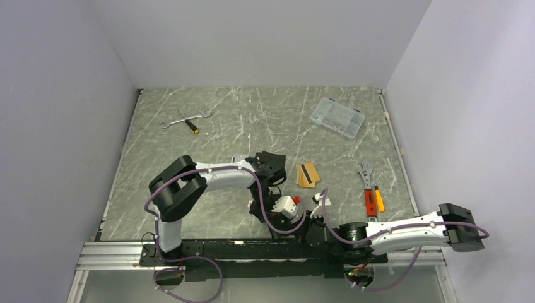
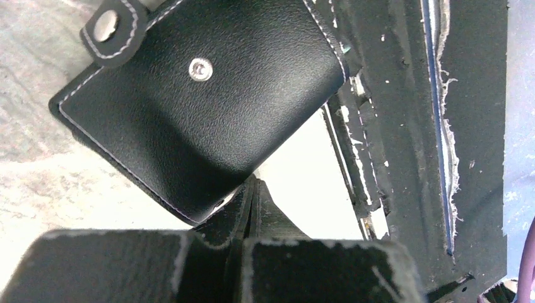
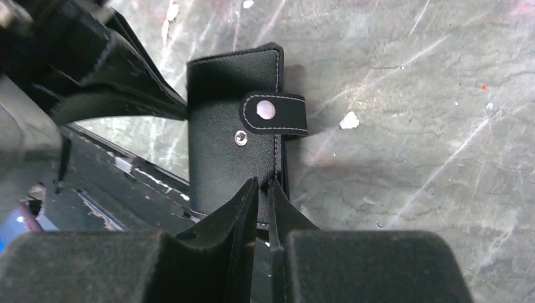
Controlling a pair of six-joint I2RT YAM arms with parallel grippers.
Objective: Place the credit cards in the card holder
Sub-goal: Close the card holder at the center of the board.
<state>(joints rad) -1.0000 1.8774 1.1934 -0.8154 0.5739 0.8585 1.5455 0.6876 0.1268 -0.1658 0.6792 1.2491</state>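
0 cards [image 1: 308,175] loaded | cards on table [image 1: 221,126], apart from holder [image 3: 233,158] | holder folded, tab [image 3: 277,113] unsnapped | left gripper [image 2: 249,189] clamped on its corner | right gripper [image 3: 264,186] clamped on its edge | to do: open, insert cards

card holder [image 3: 230,151] nearest | credit cards [image 1: 308,175] behind it | compartment box [image 1: 337,117] behind-right | wrench [image 1: 176,120] behind-left

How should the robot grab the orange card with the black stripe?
Probably by its two long edges, coming straight down from above. The striped credit card lies flat on top of the other cards, slightly fanned, so it sits raised off the table and fingers could catch its edges.
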